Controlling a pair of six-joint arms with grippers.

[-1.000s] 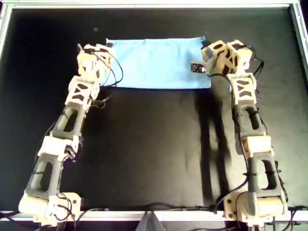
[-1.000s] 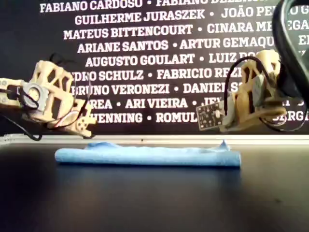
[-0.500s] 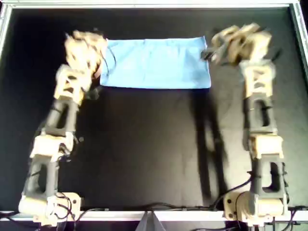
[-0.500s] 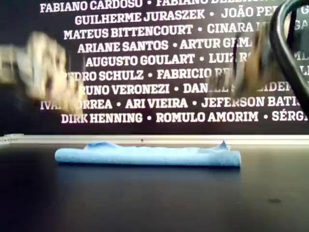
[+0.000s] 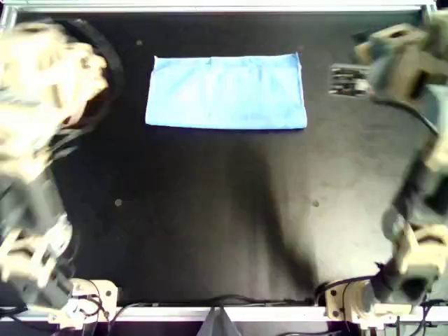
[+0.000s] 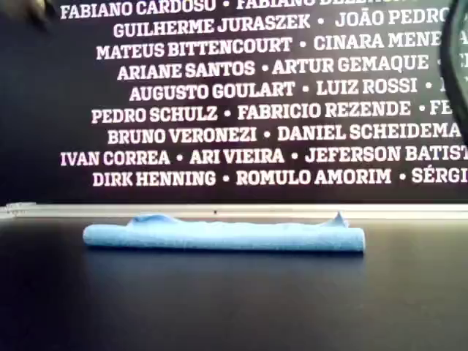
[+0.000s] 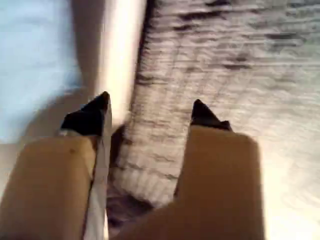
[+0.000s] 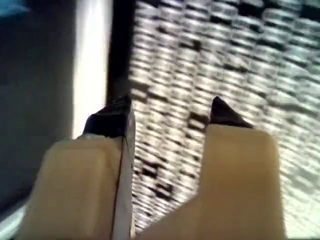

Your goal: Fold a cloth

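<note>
The cloth (image 5: 226,91) lies as a flat light-blue rectangle on the black table, toward the far side in the overhead view. In the exterior view the cloth (image 6: 223,235) is a low folded strip with nothing touching it. One blurred arm (image 5: 49,66) is raised at the overhead view's left, another arm (image 5: 395,63) at its right, both well clear of the cloth. The left gripper (image 7: 150,102) is open with nothing between its fingers. The right gripper (image 8: 170,102) is also open and holds nothing. Both wrist views are blurred.
A metal frame (image 5: 224,7) borders the black table. The arm bases (image 5: 364,304) stand along the overhead view's near edge. A dark wall with white names (image 6: 241,95) stands behind the table in the exterior view.
Both arms have lifted off the cloth's ends and swung outward, leaving the exterior view. The cloth lies where it was, folded and still.
</note>
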